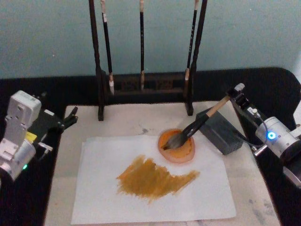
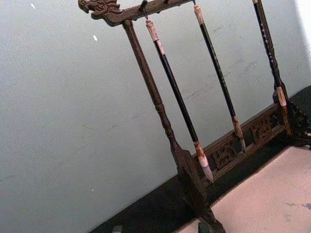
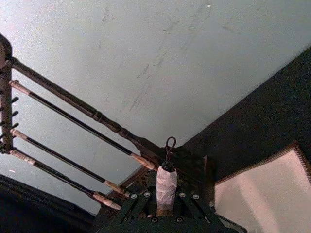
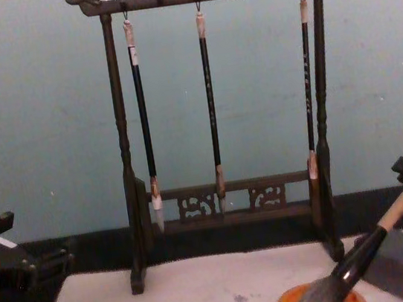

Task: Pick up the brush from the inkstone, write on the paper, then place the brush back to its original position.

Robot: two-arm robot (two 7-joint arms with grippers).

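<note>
Orange-brown smear (image 1: 155, 179) sits across the middle of the paper (image 1: 103, 193), so the writing looks done, imo. Brush (image 1: 200, 123) is off the sheet's open area: bristles down in the orange dish (image 1: 187, 156) at the paper's far right corner (prob. the inkstone), handle slanting up & right over the grey block (image 1: 225, 137). Can't tell if it touches the block. Right gripper (image 1: 236, 97) is at the handle's top end, clamped on it just below the pale cap w/ loop; the right wrist view shows that cap poking out from between the jaws. Left gripper (image 1: 70, 117) is parked at the table's left edge, well apart from it all.

Step in hand, as I read it: the put-back. Tip is in the dish, handle not yet let go.

Next move needs: ease the handle down till sth supports it (block or dish rim), then let go gently & back off w/o snagging the loop. Risk: release too high, brush rolls & bristles flick ink onto paper or mat (image 1: 256, 193). Rack (image 1: 141, 87) w/ thin brushes behind isn't involved.
</note>
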